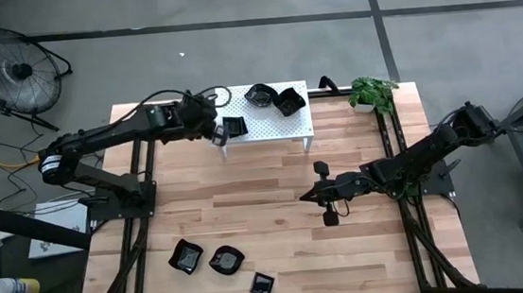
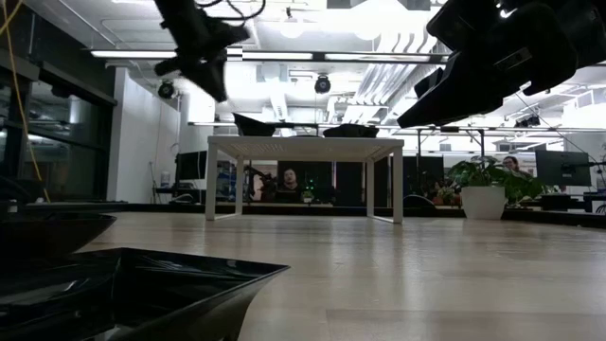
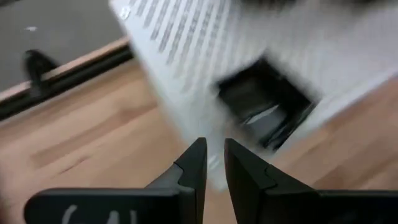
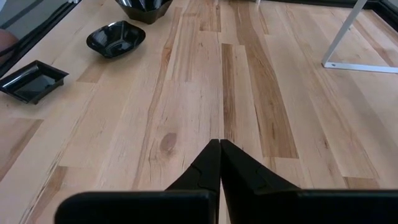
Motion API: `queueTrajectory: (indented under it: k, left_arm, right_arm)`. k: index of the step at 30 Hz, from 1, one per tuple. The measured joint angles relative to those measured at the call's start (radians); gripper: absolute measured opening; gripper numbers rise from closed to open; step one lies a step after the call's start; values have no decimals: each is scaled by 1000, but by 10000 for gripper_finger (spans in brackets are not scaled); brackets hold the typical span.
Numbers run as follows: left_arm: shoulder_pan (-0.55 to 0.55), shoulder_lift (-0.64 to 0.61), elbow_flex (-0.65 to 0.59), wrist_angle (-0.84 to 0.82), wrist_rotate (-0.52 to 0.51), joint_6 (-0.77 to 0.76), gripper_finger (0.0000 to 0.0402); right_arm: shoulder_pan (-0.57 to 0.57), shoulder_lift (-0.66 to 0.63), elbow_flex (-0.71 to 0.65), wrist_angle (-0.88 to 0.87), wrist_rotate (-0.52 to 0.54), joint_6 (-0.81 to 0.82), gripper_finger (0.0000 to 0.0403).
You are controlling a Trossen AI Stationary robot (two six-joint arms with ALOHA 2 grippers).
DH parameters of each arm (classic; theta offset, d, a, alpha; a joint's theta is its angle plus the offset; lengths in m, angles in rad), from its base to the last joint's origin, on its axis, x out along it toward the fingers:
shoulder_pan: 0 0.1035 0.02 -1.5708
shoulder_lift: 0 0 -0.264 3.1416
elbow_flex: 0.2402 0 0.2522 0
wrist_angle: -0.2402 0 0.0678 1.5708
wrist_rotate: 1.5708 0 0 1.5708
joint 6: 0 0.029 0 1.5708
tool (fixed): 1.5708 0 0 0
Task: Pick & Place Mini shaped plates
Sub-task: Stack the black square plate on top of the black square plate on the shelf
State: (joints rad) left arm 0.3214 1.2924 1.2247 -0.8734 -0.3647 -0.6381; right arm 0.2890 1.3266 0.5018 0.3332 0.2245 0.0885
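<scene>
Wooden table (image 1: 277,212): we take the white perforated stand (image 1: 264,124) as landmark.
Left gripper (image 1: 215,132): at the stand's edge, fingers slightly parted, empty, beside a square plate (image 1: 233,127).
Right gripper (image 1: 308,196): well clear of the stand, fingers closed, seemingly waiting.

Wooden counter (image 1: 278,230), plank top. White perforated stand (image 1: 274,124) at its far edge. Potted plant (image 1: 372,91) at the far right corner. Floor fan (image 1: 15,68) on grey floor (image 1: 230,2).

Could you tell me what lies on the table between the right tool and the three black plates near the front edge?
Nothing: in the right wrist view, bare wood runs from the shut right tool to the wavy-edged plate and square plate.
</scene>
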Motion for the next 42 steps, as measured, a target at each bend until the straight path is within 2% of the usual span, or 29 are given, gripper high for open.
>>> queueTrajectory:
  k: [3, 10, 16, 21, 26, 32, 42]
  left_arm:
    - [0, 1, 0, -80, 3, 130, 54]
    - [-1, 1, 0, -14, 18, 476, 53]
    - [-1, 1, -2, -10, -12, 613, 53]
    - [-1, 7, -3, -7, -51, 685, 53]
    - [-1, 35, -4, 3, -42, 803, 53]
    - [9, 84, -5, -4, -85, 821, 53]
    - [61, 120, -4, 15, 37, 820, 53]
  right_arm:
    - [0, 0, 0, 0, 0, 0, 3]
    - [0, 0, 0, 0, 0, 0, 5]
    - [0, 0, 0, 0, 0, 0, 2]
    - [0, 0, 0, 0, 7, 0, 6]
    - [0, 0, 0, 0, 8, 0, 2]
    - [0, 0, 0, 0, 8, -1, 6]
    - [0, 0, 0, 0, 8, -1, 2]
